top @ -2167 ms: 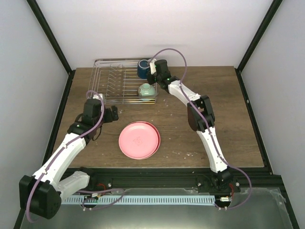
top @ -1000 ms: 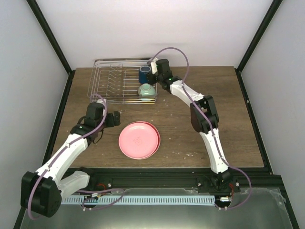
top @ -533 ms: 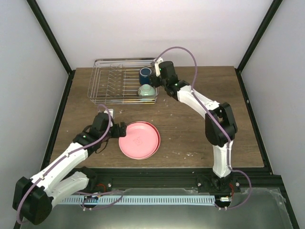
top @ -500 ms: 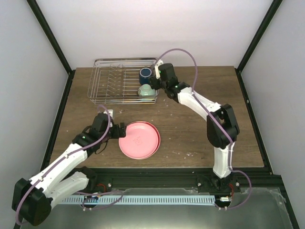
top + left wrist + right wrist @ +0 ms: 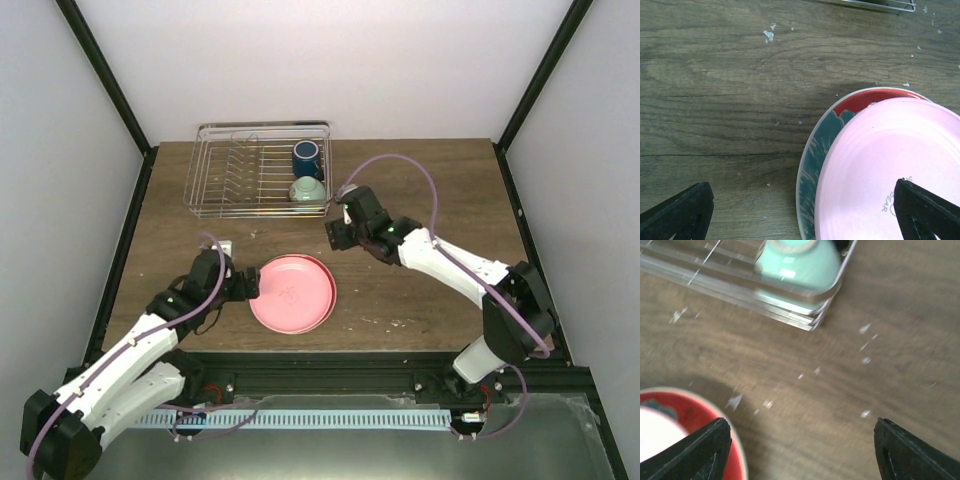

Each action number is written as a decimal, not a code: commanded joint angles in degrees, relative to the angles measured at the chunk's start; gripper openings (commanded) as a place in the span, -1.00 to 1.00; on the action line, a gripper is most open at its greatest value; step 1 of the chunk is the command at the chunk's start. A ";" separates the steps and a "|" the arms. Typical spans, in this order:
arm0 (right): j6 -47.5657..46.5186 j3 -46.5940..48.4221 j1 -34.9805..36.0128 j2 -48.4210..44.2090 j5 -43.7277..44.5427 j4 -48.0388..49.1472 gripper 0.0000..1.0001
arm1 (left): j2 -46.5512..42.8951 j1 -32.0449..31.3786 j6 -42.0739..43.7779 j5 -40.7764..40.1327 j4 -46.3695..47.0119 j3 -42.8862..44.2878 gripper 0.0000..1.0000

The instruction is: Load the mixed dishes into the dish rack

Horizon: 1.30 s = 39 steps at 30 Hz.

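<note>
The dish rack [image 5: 232, 172] stands at the back left and holds the dark blue cup [image 5: 306, 158] and the mint-green bowl [image 5: 306, 189], which lies upside down [image 5: 797, 260]. On the table in front, the pink plate [image 5: 293, 292] lies on the red-and-teal floral plate [image 5: 822, 145]. My left gripper [image 5: 250, 285] is open at the left rim of this stack, one finger [image 5: 925, 210] over the pink plate [image 5: 895, 170] and the other over the wood. My right gripper [image 5: 335, 235] hangs open and empty above the wood between the rack's corner [image 5: 790, 305] and the floral plate [image 5: 690, 410].
White specks dot the wooden table [image 5: 430, 200]. Black frame posts run along both sides and a rail along the front edge [image 5: 330, 370]. The rack's left tine rows [image 5: 230, 160] hold nothing.
My right gripper has left the cup in the rack and swung forward toward the plates. My left gripper has moved forward and right to the plate stack's rim.
</note>
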 commanded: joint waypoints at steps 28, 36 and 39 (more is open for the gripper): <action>15.61 -18.51 12.74 -5.57 -13.39 3.60 0.04 | 1.61 -0.28 0.33 -1.25 2.05 -1.01 0.99; 15.66 -17.61 14.27 -0.70 -12.51 5.66 -0.44 | 1.45 -0.28 0.24 -1.20 2.40 -1.63 1.00; 15.62 -16.65 15.04 -0.04 -11.08 4.64 -0.69 | 1.46 -0.28 0.31 -1.36 2.32 -1.63 1.00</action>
